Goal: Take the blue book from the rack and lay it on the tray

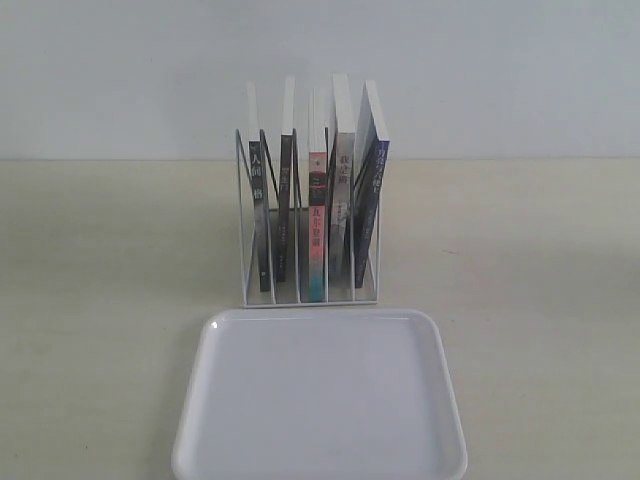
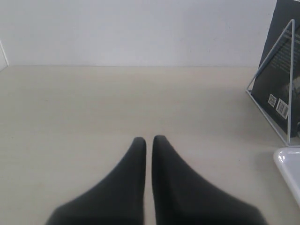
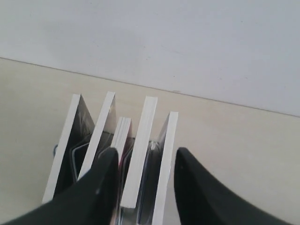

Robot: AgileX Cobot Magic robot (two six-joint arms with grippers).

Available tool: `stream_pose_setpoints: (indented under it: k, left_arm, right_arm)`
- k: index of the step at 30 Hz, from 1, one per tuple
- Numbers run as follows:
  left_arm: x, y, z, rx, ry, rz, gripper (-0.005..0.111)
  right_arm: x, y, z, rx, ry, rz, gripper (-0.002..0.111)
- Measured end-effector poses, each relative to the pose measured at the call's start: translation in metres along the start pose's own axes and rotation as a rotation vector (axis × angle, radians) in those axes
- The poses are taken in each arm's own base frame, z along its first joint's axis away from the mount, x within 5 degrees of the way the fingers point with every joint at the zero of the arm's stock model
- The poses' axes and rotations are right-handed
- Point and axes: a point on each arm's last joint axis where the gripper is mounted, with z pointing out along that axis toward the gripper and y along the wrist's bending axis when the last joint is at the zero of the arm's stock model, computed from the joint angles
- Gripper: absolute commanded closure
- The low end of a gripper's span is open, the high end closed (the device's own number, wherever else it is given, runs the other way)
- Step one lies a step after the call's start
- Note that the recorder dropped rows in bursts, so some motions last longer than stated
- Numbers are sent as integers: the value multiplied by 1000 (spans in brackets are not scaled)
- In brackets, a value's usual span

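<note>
The right gripper (image 3: 146,152) has its jaws apart and clamped on nothing. Its two dark fingers (image 3: 101,187) point down over the top of the rack (image 1: 242,240). Between them stand the white page edges of two books: the blue book (image 3: 165,173) and the grey-spined book (image 3: 139,159) next to it. One finger is just outside the blue book's outer face and the other is by the pink-and-teal book (image 1: 316,225). Whether either finger touches paper cannot be told. The wrist looks down at a slant on the fanned books.

In the exterior view the blue book stands upright in the rack's rightmost slot, tilted slightly to the right, with its dark spine facing the tray (image 1: 320,400). The tray lies flat on the pale table (image 1: 100,300), just in front of the rack.

The left gripper (image 2: 149,140) has its jaws together, with only a thin slit between the tips and nothing in them. It is low over bare table and aimed level toward the wall. The rack's wire end, a black book cover (image 2: 281,70) and a corner of the tray are off to one side.
</note>
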Motion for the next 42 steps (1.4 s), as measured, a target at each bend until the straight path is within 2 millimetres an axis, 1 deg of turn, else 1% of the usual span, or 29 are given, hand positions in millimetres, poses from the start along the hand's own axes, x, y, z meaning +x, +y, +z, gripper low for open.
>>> stream_pose_setpoints:
  k: [4, 7, 12, 16, 19, 29, 35, 42]
  left_arm:
    - [0, 0, 0, 0, 0, 0, 103]
    - [0, 0, 0, 0, 0, 0, 103]
    - [0, 0, 0, 0, 0, 0, 103]
    - [0, 0, 0, 0, 0, 0, 103]
    - [0, 0, 0, 0, 0, 0, 103]
    - [0, 0, 0, 0, 0, 0, 103]
    - [0, 0, 0, 0, 0, 0, 103]
    - [0, 0, 0, 0, 0, 0, 103]
  right_arm:
    - [0, -11, 7, -44, 38, 42, 66]
    - [6, -20, 20, -47, 93, 55, 66]
    - [32, -27, 51, -7, 226, 30, 66]
    - [48, -28, 65, 11, 301, 7, 66]
    - [52, -28, 68, 15, 319, 0, 66]
    - [53, -27, 70, 0, 325, -15, 66]
    - [60, -24, 83, -10, 360, -14, 66]
    - [60, -23, 86, -13, 353, -14, 66]
